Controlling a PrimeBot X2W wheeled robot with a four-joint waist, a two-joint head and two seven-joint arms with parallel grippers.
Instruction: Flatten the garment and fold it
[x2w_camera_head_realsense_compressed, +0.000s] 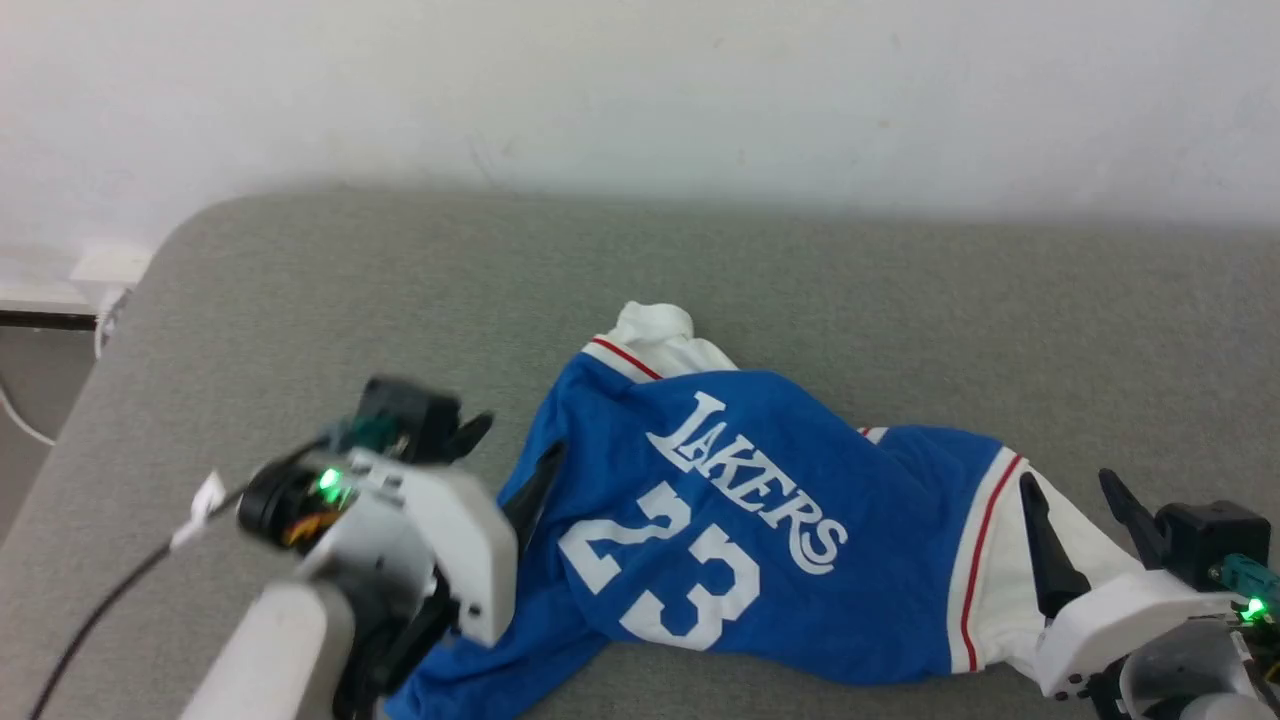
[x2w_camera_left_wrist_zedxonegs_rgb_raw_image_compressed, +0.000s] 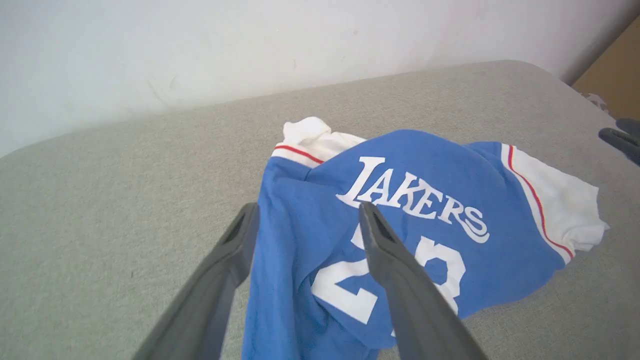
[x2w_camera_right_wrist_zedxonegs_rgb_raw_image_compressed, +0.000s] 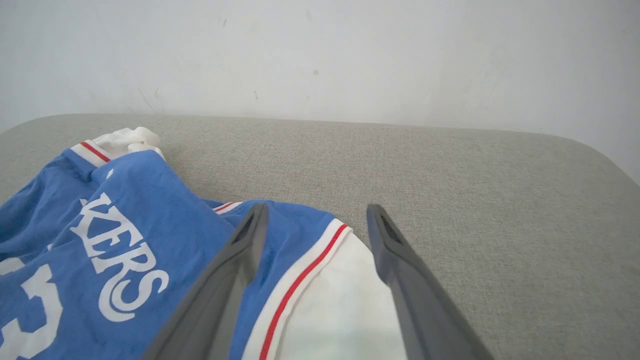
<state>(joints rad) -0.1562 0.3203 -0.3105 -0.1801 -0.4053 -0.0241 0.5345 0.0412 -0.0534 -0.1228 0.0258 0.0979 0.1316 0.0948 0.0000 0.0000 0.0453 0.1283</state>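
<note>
The garment (x2w_camera_head_realsense_compressed: 740, 500) lies on the grey cloth-covered table (x2w_camera_head_realsense_compressed: 300, 300), in the near middle part, in front of a white wall (x2w_camera_head_realsense_compressed: 640, 90). It is not flat. The blue body is crumpled, with the white word "LAKERS" and the number 23 facing up and running on a slant. One white sleeve (x2w_camera_head_realsense_compressed: 655, 330) is bunched on the far side. The other white sleeve (x2w_camera_head_realsense_compressed: 1000, 590) lies at the robot's right, behind a red and white stripe.

The left hand (x2w_camera_head_realsense_compressed: 522, 432) is at the left edge of the garment, and one dark finger (x2w_camera_head_realsense_compressed: 540, 475) is just at the blue cloth. In the left wrist view this hand (x2w_camera_left_wrist_zedxonegs_rgb_raw_image_compressed: 307, 207) is wide, and the blue cloth of the garment (x2w_camera_left_wrist_zedxonegs_rgb_raw_image_compressed: 430, 160) shows between and beyond the two fingers. I cannot tell whether the fingers touch it.

The right hand (x2w_camera_head_realsense_compressed: 1065, 480) is at the right sleeve. In the right wrist view this hand (x2w_camera_right_wrist_zedxonegs_rgb_raw_image_compressed: 316, 210) is also wide. The red stripe and the white sleeve of the garment (x2w_camera_right_wrist_zedxonegs_rgb_raw_image_compressed: 125, 200) lie between its fingers, and nothing is held.

A dark cable (x2w_camera_head_realsense_compressed: 100, 610) hangs beside the left arm.
</note>
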